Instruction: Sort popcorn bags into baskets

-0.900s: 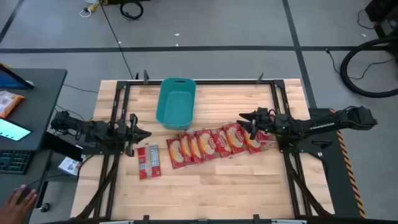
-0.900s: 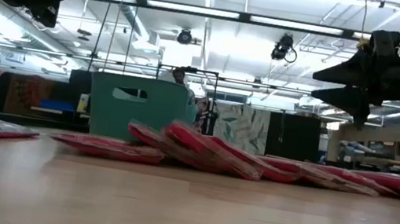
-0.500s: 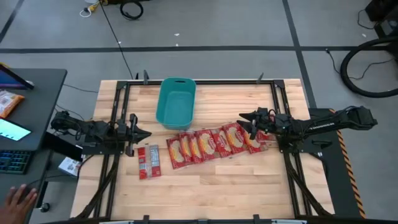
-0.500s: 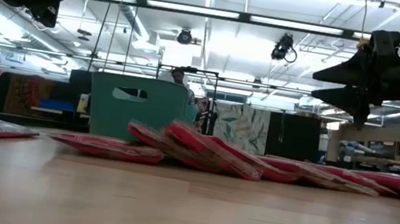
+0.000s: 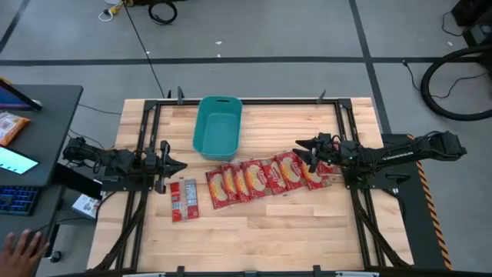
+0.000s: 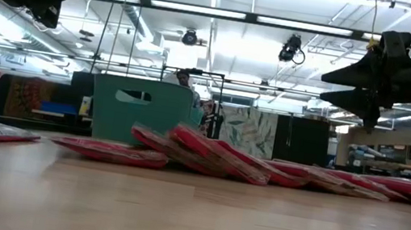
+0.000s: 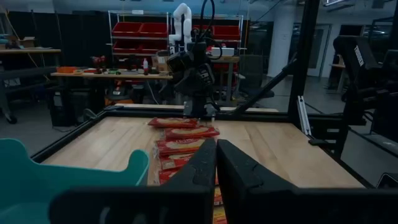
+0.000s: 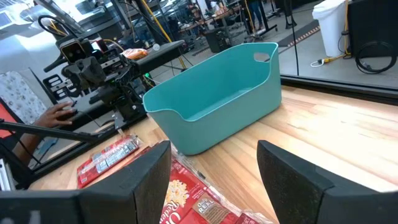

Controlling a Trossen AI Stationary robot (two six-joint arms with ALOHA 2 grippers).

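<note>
Hovering at nine o'clock, the left gripper is clenched on nothing; the teal basket sits empty at twelve; popcorn bags overlap in a row across the tabletop centre; the right gripper, released, hangs above the row's three-o'clock end; likely light, slippery, flexible; pinch an exposed edge.

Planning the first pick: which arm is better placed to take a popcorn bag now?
Right, probably. The right hand is open, directly above the end of the popcorn bags. The left hand is shut, off the row beside the lone packet. The teal basket is empty.
</note>
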